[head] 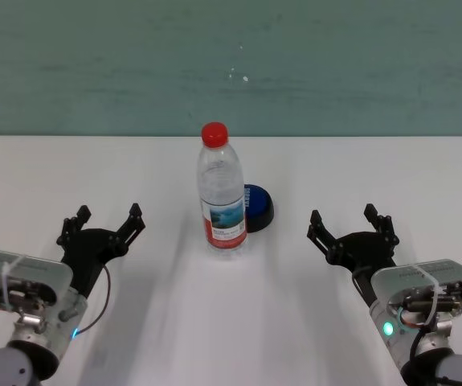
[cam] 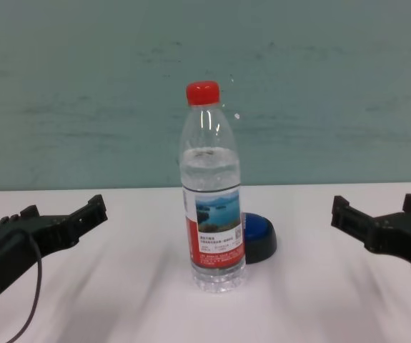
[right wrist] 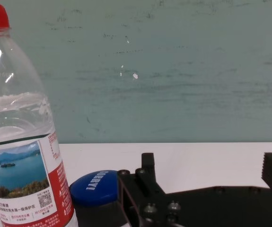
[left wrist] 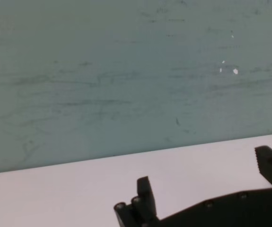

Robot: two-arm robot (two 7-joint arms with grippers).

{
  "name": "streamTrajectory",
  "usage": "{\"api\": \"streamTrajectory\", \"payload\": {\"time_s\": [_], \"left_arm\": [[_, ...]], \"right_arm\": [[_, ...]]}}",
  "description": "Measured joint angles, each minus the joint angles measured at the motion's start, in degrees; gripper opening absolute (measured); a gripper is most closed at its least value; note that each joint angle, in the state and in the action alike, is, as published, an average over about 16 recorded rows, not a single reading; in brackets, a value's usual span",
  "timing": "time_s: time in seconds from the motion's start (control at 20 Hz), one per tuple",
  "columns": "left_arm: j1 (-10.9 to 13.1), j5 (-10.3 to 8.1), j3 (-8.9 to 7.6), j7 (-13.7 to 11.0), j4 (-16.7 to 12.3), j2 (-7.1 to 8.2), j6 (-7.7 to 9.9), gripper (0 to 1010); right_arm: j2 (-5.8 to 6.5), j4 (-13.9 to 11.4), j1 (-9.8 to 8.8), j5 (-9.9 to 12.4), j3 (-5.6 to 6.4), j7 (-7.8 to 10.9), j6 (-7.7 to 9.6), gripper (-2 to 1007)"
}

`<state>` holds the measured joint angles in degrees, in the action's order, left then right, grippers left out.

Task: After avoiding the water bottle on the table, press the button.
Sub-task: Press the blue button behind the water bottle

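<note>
two grippers waited low over the white table (head: 70,169), one on each side of the water bottle (head: 221,193). the left gripper (head: 104,224) had its fingers spread wide and held nothing. the right gripper (head: 352,223) was spread wide too, and empty. the bottle stood straight up in the middle, right in front of the blue button (head: 258,206), so it hid part of the button from the robot. the button peeked out on the right side, so the right gripper likely had the easier way around. going straight in could knock the bottle over.
</note>
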<state>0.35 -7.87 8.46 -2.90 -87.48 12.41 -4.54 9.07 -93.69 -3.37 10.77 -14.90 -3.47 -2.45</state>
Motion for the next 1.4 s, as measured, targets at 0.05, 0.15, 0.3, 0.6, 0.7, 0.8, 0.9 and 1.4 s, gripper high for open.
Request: {"api": "streamTrajectory", "payload": {"time_s": [0.05, 0.15, 0.3, 0.6, 0.7, 0.8, 0.9, 1.4], "left_arm": [[0.0, 0.0, 0.0, 0.0, 0.0, 0.0, 0.0, 1000], [0.0, 0.0, 0.0, 0.0, 0.0, 0.0, 0.0, 1000], [0.0, 0.0, 0.0, 0.0, 0.0, 0.0, 0.0, 1000], [0.0, 0.0, 0.0, 0.0, 0.0, 0.0, 0.0, 1000], [0.0, 0.0, 0.0, 0.0, 0.0, 0.0, 0.0, 1000], [0.0, 0.0, 0.0, 0.0, 0.0, 0.0, 0.0, 1000], [0.0, 0.0, 0.0, 0.0, 0.0, 0.0, 0.0, 1000], [3.48, 1.9, -1.28, 0.43, -4.96, 1.28, 2.18, 1000]], "right_arm": [[0.0, 0.0, 0.0, 0.0, 0.0, 0.0, 0.0, 1003], [0.0, 0.0, 0.0, 0.0, 0.0, 0.0, 0.0, 1003], [0.0, 0.0, 0.0, 0.0, 0.0, 0.0, 0.0, 1003], [0.0, 0.0, 0.0, 0.0, 0.0, 0.0, 0.0, 1003], [0.0, 0.0, 0.0, 0.0, 0.0, 0.0, 0.0, 1003], [0.0, 0.0, 0.0, 0.0, 0.0, 0.0, 0.0, 1003], [0.0, 0.0, 0.0, 0.0, 0.0, 0.0, 0.0, 1003], [0.0, 0.0, 0.0, 0.0, 0.0, 0.0, 0.0, 1003]]}}
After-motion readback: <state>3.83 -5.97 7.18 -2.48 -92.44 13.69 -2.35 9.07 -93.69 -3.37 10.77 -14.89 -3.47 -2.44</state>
